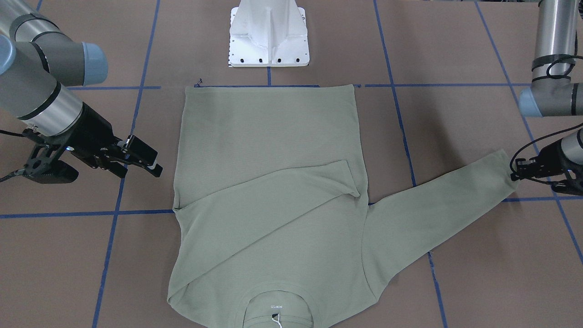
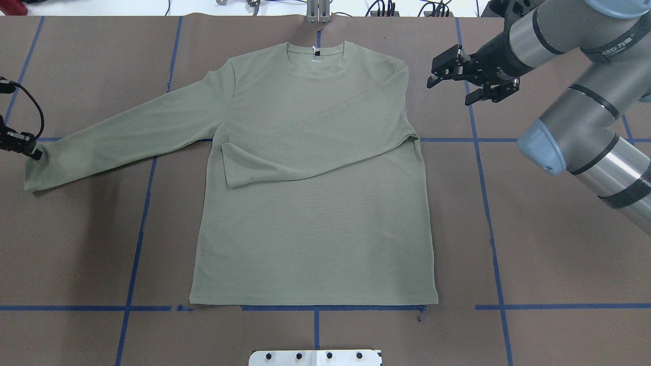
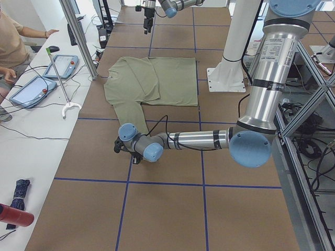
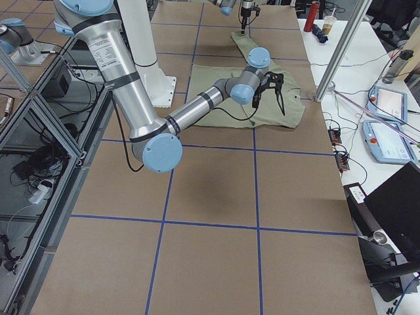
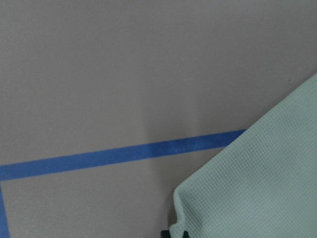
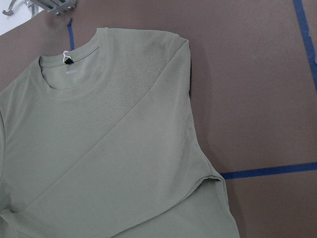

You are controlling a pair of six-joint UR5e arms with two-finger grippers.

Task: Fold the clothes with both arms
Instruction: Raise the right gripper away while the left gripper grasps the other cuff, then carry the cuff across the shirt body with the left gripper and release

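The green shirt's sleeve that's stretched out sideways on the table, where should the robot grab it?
On the sage-green knit shirt, grip the outstretched sleeve at its cuff, coming from beyond the cuff, on the left gripper's side. The sleeve lies flat and straight, so the cuff's free edge is probably the easiest place for fingers to pinch from outside.

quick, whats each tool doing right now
left tool: closed, pinching the shirt cuff.
right tool: open, holding nothing.
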